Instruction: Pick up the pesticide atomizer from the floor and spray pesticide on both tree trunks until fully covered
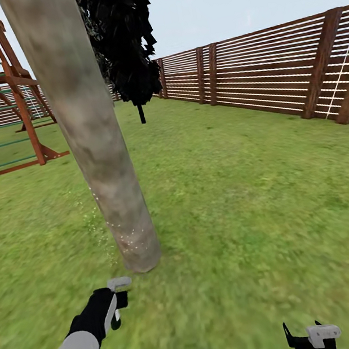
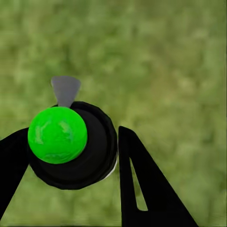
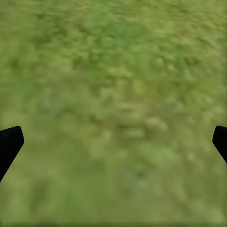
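The left gripper (image 2: 71, 156) pinches the dark, pale-grey-nozzled pesticide atomizer (image 2: 75, 146), green-topped in the wrist view, near the thick grey-beige tree trunk (image 1: 92, 143) on grass (image 1: 247, 196), while the right gripper (image 3: 113, 142) hangs spread wide.

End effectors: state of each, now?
Left end effector: shut on the atomizer, near the trunk.
Right end effector: open, holding nothing, over grass.

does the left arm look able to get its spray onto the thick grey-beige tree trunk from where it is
Probably yes: the left gripper holds the dark atomizer bottle just short of the pale grey-beige trunk, with only grass between, and fine droplets fleck the trunk's base.
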Tool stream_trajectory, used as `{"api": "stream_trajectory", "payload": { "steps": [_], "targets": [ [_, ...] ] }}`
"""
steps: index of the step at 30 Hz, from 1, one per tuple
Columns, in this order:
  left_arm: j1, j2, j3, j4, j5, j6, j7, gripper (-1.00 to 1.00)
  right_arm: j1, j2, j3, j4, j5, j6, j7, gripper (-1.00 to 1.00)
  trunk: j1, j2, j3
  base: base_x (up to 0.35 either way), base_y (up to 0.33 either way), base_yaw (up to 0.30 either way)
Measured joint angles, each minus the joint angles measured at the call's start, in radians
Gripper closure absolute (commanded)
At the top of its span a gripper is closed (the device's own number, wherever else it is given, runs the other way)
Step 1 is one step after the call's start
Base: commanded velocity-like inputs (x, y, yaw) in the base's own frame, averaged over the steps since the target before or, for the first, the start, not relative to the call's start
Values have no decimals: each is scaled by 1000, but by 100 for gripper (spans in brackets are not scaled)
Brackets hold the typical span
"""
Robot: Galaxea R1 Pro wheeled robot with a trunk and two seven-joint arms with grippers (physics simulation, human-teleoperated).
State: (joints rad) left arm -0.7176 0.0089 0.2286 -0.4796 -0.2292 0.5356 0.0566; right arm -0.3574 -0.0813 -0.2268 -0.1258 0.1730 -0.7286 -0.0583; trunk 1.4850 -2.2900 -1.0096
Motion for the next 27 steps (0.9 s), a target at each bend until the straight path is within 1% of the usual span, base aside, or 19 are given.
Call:
{"api": "stream_trajectory", "payload": {
  "steps": [1, 2, 3, 6, 7, 9, 12, 13, 14, 15, 16, 18, 19, 20, 21, 22, 24, 26, 27],
  "targets": [
    [1, 5, -4, 3, 3, -1, 1, 100, 0, 0, 0, 0, 0, 0, 0, -100, 0, 0, 0, -42, 0, 0],
    [1, -6, -7, 5, 12, -2, 1, 100, 0, 0, 0, 0, 0, 0, 0, -100, 0, 0, 0, -175, 0, 0],
    [1, -20, -8, 4, 13, -2, 1, 100, 0, 0, 0, 0, 0, 0, 0, -100, 0, 0, 0, -255, 0, 0],
    [1, -84, -9, -7, 14, -5, 1, 100, 0, 0, 0, 0, 0, 0, 0, -100, 0, 0, 0, -323, 0, 0],
    [1, -89, -9, -8, 7, -5, 1, 100, 0, 0, 0, 0, 0, 0, 0, -100, 0, 0, 0, -337, 0, 0],
    [1, -92, -10, -10, 4, -4, 0, 100, 0, 0, 0, 0, 0, 0, 0, -100, 0, 0, 0, -318, 0, 0],
    [1, -78, -6, -13, -1, -3, 1, 100, 0, 0, 1, 0, 0, 0, 0, -100, 0, 0, 0, -96, 0, 0],
    [1, -67, -3, -14, -4, -3, 2, 100, 0, 0, 1, 0, 0, 0, 0, -100, 0, 0, 0, -17, 0, 0],
    [1, -46, -1, -14, -6, -2, 3, 100, 0, 0, 0, 0, 0, 0, 0, -100, 0, 0, 0, -9, 0, 0],
    [1, -34, 0, -15, 1, -3, 2, 100, 0, 0, 0, 0, 0, 0, 0, -100, 0, 0, 0, -106, 0, 0],
    [-1, -33, 0, -24, 6, -2, 2, 100, 0, 0, 0, 0, 0, 0, 0, -100, 0, 0, 0, -217, 0, 0],
    [-1, -46, -3, -91, 10, 0, 2, 100, 0, 0, 0, 0, 0, 0, 0, -100, 0, 0, 0, -291, 0, 0],
    [-3, -63, -5, -128, 14, 2, 2, 100, 0, 0, 0, 0, 0, 0, 0, -100, 0, 0, 0, -321, 0, 0],
    [-6, -89, -6, -162, 15, 14, 1, 100, 0, 0, 0, 0, 0, 0, 0, -100, 0, 0, 0, -242, 0, 0],
    [-10, -115, -8, -192, 15, 45, 3, 100, 0, 0, 1, 0, 0, 0, 0, -100, 0, 0, 0, -99, 0, 0],
    [-13, -129, -9, -215, 11, 74, 5, 100, 0, 0, 1, 0, 0, 0, 0, -100, 0, 0, 0, -41, 0, 0],
    [-13, -128, -8, -256, 4, 94, 6, 100, 0, 0, 1, 0, 0, 0, 0, -100, 0, 0, 0, -15, 0, 0],
    [-13, -116, -1, -298, 1, 109, 5, 100, 0, 0, 1, 0, 0, 0, 0, -100, 0, 0, 0, -2, 0, 0],
    [-12, -106, 0, -329, 2, 138, 5, 100, 0, 0, 1, 0, 0, 0, 0, -100, 0, 0, 0, 0, 0, 0]
  ]
}}
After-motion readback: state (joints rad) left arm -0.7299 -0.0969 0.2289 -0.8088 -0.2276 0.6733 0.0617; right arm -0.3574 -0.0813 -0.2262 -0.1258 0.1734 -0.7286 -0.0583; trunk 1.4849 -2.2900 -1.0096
